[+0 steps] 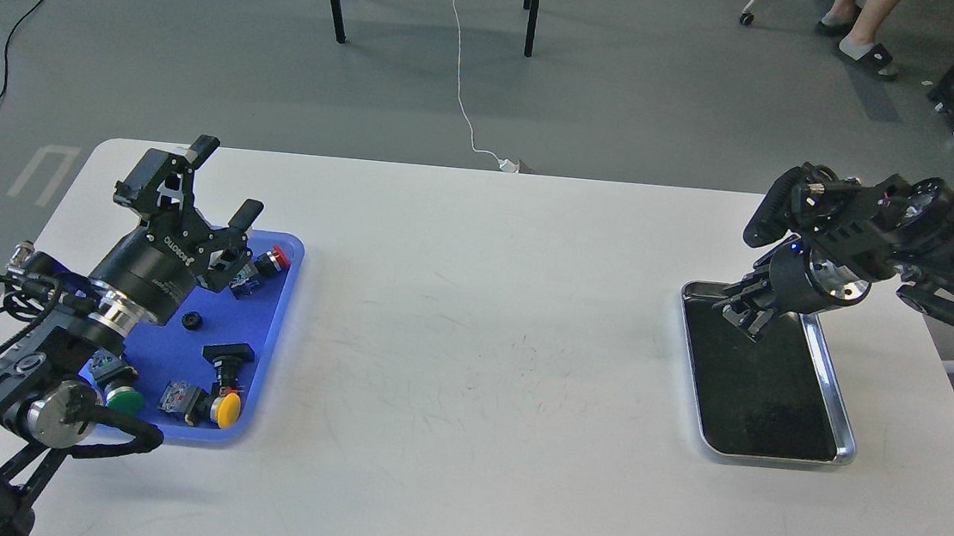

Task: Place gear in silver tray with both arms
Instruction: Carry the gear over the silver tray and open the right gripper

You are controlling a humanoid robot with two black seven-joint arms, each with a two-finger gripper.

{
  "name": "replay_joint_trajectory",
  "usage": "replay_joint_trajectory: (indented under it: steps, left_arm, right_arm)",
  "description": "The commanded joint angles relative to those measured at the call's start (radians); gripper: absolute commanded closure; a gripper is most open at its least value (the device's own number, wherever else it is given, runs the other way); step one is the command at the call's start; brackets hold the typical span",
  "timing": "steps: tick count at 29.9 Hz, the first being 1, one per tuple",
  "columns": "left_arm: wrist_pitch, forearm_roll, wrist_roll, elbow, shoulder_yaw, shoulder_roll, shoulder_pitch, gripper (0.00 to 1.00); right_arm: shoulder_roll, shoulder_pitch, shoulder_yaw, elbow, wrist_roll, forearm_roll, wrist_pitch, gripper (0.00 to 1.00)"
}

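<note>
A small black gear (193, 320) lies on the blue tray (278, 320) at the left. My left gripper (225, 183) is open and empty, and hovers above the tray's far part, up and behind the gear. The silver tray (847, 443) lies at the right with a dark bottom that shows nothing in it. My right gripper (743, 315) points down over the silver tray's far left corner. Its fingers are dark and close together, so I cannot tell them apart or see anything between them.
The blue tray also holds several push-button switches, among them a yellow one (228, 408), a green one (123, 399) and a red one (277, 256). The white table (468, 371) lies between the trays. Chair legs and cables are on the floor beyond.
</note>
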Motion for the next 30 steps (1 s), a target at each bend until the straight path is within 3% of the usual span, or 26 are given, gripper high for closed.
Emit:
replay_joint_trajectory:
  steps: [1, 18, 21, 23, 26, 30]
  left_arm:
    - [0.0, 0.0, 0.002, 0.0, -0.001, -0.003, 0.0, 0.02]
    - [0.0, 0.003, 0.008, 0.0, 0.001, -0.014, 0.0, 0.02]
    - [0.0, 0.003, 0.008, 0.0, 0.001, -0.014, 0.0, 0.02]
    - [0.001, 0.003, 0.008, 0.0, 0.001, -0.016, 0.0, 0.02]
    - [0.0, 0.003, 0.008, 0.0, 0.001, -0.014, 0.0, 0.02]
    - [0.0, 0.003, 0.008, 0.0, 0.001, -0.014, 0.001, 0.02]
  right_arm:
    - [0.016, -0.042, 0.003, -0.055, 0.0, 0.001, -0.001, 0.84]
    - [0.085, -0.184, 0.007, -0.195, 0.0, 0.003, -0.051, 0.81]
    - [0.085, -0.184, 0.009, -0.192, 0.0, 0.004, -0.053, 0.72]
    - [0.085, -0.184, 0.009, -0.187, 0.0, 0.004, -0.053, 0.55]
    - [0.081, -0.178, 0.009, -0.179, 0.0, 0.008, -0.054, 0.4]
    - [0.075, -0.168, 0.01, -0.156, 0.0, 0.011, -0.054, 0.3]
